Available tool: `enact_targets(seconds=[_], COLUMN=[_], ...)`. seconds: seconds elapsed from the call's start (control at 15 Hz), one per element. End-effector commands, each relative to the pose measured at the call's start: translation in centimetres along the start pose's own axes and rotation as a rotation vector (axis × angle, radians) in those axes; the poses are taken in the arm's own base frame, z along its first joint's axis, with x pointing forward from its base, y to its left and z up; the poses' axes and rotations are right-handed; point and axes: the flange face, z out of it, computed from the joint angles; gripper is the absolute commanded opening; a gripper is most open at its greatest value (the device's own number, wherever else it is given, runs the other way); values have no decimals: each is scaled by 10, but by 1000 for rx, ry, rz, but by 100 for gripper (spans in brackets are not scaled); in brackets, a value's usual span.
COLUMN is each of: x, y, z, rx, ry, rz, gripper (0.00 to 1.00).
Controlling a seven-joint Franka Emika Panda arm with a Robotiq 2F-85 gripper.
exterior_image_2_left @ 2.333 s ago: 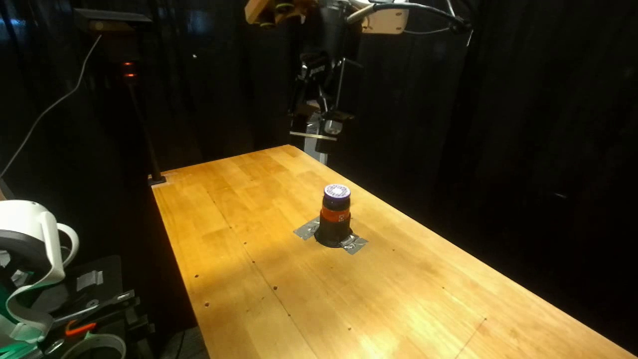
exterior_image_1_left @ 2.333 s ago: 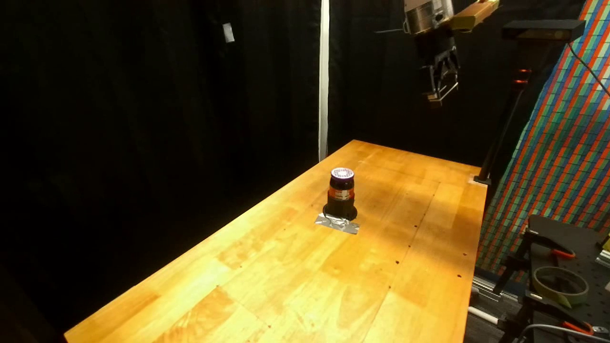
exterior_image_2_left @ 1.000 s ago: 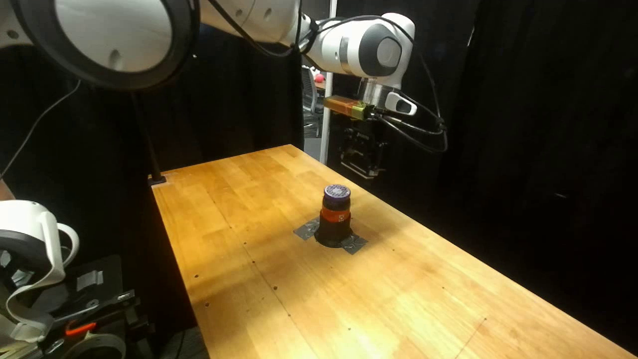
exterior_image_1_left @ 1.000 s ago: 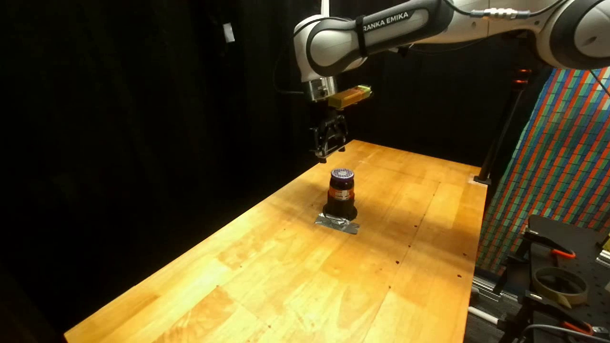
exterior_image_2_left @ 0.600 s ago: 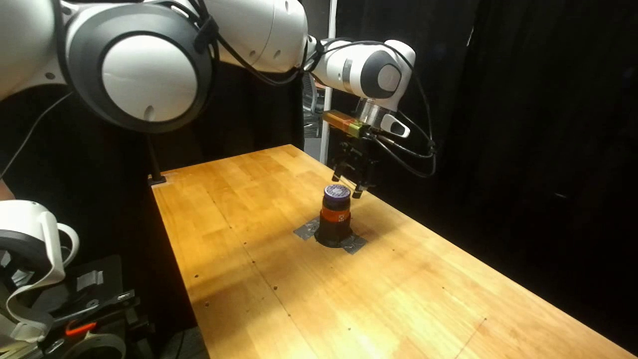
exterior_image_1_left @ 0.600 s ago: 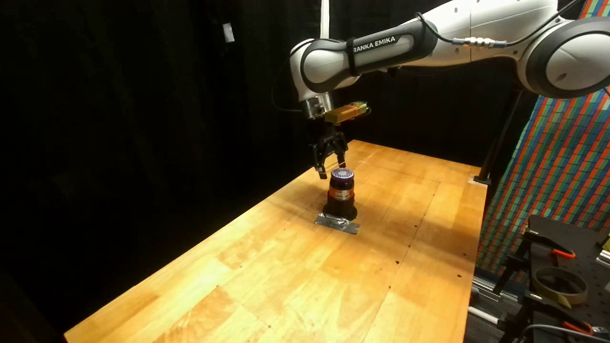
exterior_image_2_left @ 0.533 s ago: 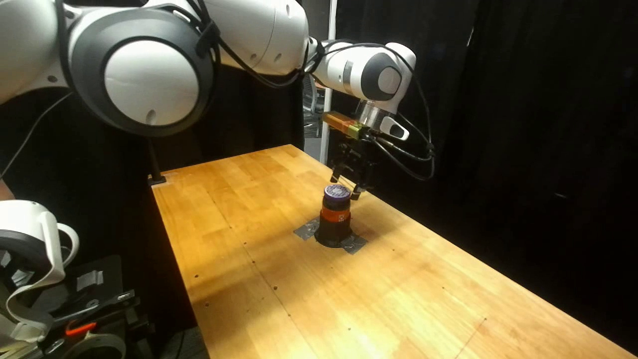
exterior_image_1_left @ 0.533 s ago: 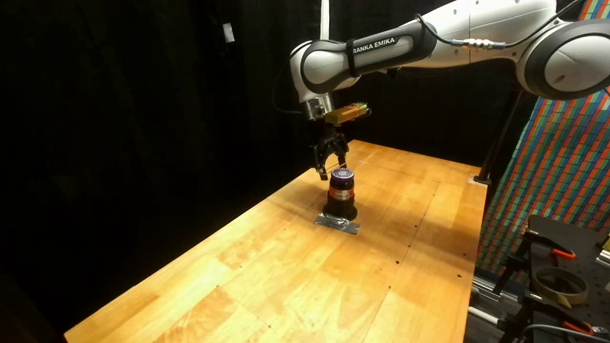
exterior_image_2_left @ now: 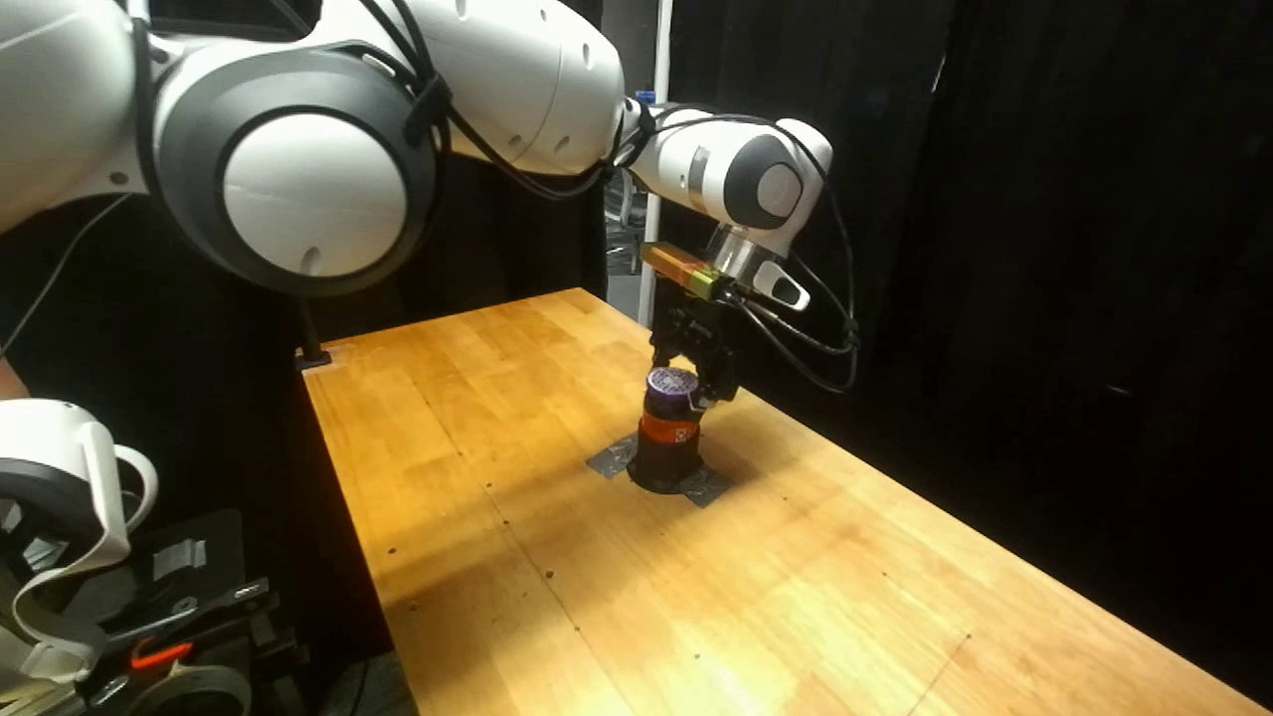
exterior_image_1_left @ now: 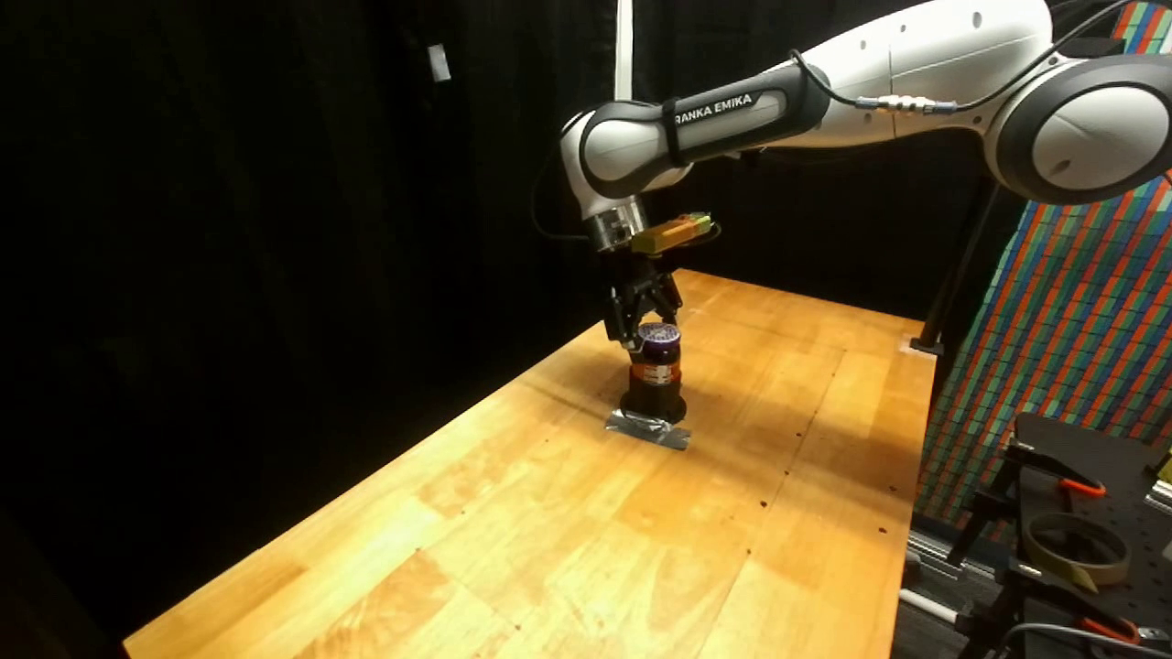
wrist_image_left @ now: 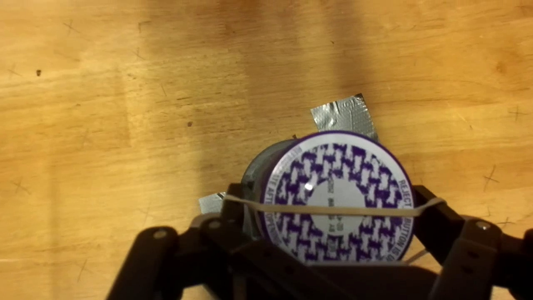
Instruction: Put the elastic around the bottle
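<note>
The bottle (exterior_image_1_left: 657,363) is a small dark jar with an orange label and a white-and-purple lid. It stands upright in a black base taped to the table, and shows in both exterior views (exterior_image_2_left: 669,428). My gripper (wrist_image_left: 333,205) is open, with one finger (wrist_image_left: 233,214) on each side of the lid. The tan elastic (wrist_image_left: 337,209) is stretched between the fingertips. One strand crosses over the lid; a bit of another strand shows beside the lid at lower right. In an exterior view the gripper (exterior_image_2_left: 683,381) is low at the lid. Whether the fingers touch the bottle I cannot tell.
Silver tape (exterior_image_1_left: 648,430) holds the base on the wooden table (exterior_image_1_left: 586,531). A thin black pole (exterior_image_1_left: 957,265) stands at the table's far corner. A dark side shelf (exterior_image_1_left: 1090,448) with a tape roll (exterior_image_1_left: 1076,549) is beside the table. Black curtains hang behind.
The arm has swung in and come down. The gripper has gone from above and to one side of the bottle to its lid, fingers now on either side. The bottle has not moved.
</note>
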Motion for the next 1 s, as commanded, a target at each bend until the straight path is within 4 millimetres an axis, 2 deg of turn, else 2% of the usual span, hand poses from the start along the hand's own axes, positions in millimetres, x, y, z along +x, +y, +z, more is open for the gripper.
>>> enact_targets(seconds=[0.0,0.6,0.8,0.93], x=[-2,15,7,-5], y=[7,20,22,23], z=[0,-15,-14,-15], rx=[27,14,17,26], ry=[-23,139,93,29], rz=[23,143,138,105], gripper=[100,100,100,100])
